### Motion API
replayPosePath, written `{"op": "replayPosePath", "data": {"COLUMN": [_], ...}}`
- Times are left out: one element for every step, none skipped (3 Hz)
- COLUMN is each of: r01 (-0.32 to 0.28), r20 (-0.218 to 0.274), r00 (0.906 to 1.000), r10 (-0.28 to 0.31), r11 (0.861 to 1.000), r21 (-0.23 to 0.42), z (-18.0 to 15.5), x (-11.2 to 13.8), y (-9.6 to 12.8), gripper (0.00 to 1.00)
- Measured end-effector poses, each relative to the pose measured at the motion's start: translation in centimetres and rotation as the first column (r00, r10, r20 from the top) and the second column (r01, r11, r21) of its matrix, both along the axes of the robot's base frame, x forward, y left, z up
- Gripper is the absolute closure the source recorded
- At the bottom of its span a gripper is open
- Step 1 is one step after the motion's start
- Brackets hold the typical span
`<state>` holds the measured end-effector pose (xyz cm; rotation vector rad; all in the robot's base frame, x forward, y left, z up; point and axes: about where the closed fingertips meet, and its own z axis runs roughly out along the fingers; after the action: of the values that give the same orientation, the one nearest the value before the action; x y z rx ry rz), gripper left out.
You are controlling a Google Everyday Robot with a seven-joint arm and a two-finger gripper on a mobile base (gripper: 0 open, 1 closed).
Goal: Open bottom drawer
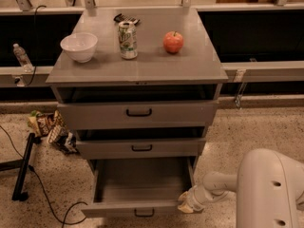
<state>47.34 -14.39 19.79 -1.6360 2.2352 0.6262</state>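
Observation:
The bottom drawer of the grey metal cabinet is pulled far out, its empty inside showing. Its low front panel carries a small black loop handle. My gripper sits at the drawer's front right corner, right against the panel's end. My white arm reaches in from the lower right. The middle drawer and the top drawer stand slightly out, each with a black handle.
On the cabinet top stand a white bowl, a drinks can and a red apple. Snack bags and a black stand with cable lie on the floor at left. A water bottle stands behind.

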Motion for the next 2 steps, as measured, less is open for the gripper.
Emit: {"op": "replayPosePath", "data": {"r01": [-0.019, -0.062], "r20": [0.111, 0.340], "r00": [0.9937, 0.9386], "r10": [0.019, 0.058], "r11": [1.000, 0.998], "r21": [0.004, 0.003], "z": [3.5, 11.5], "x": [0.1, 0.4], "y": [0.3, 1.1], "gripper": [0.82, 0.59]}}
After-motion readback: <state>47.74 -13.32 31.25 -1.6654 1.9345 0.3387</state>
